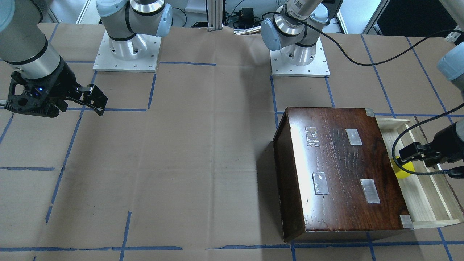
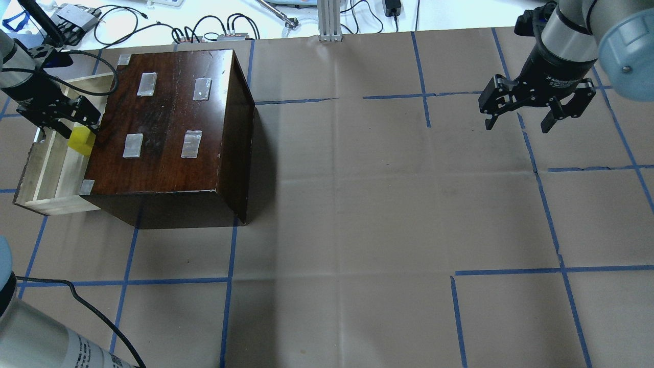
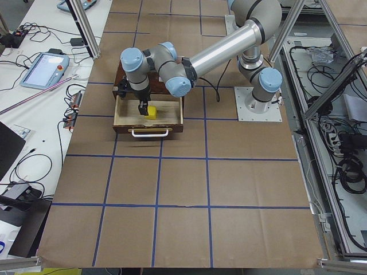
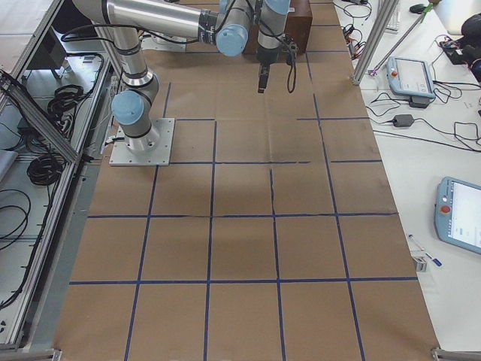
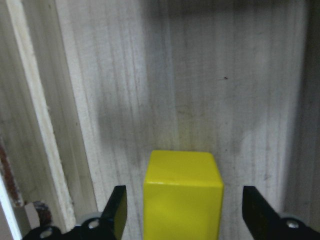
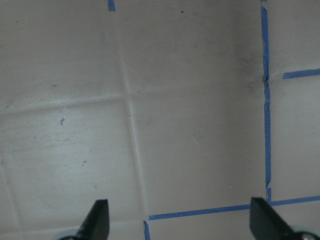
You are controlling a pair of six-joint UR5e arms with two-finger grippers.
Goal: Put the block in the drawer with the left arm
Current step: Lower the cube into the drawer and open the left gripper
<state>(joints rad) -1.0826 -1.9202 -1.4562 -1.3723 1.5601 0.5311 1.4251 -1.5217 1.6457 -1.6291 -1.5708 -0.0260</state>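
The yellow block [image 5: 183, 195] rests on the pale floor of the open drawer [image 2: 50, 171], close to the dark wooden box [image 2: 168, 117]. My left gripper [image 5: 185, 210] hangs over it, open. Its fingers [image 5: 119, 207] flank the block with a gap on each side. From overhead, the left gripper [image 2: 76, 128] sits above the block [image 2: 82, 141] at the drawer's inner end. The front-facing view shows the block [image 1: 404, 171] partly hidden by the box [image 1: 344, 170]. My right gripper [image 2: 518, 120] hovers open and empty over bare paper far to the right.
The drawer [image 3: 148, 121] sticks out of the box toward the table's left end, with a white handle [image 3: 150, 133] on its front. A black cable [image 1: 402, 137] loops over the drawer. Brown paper with blue tape lines [image 2: 424, 76] covers the table. Cables and devices line the far edge.
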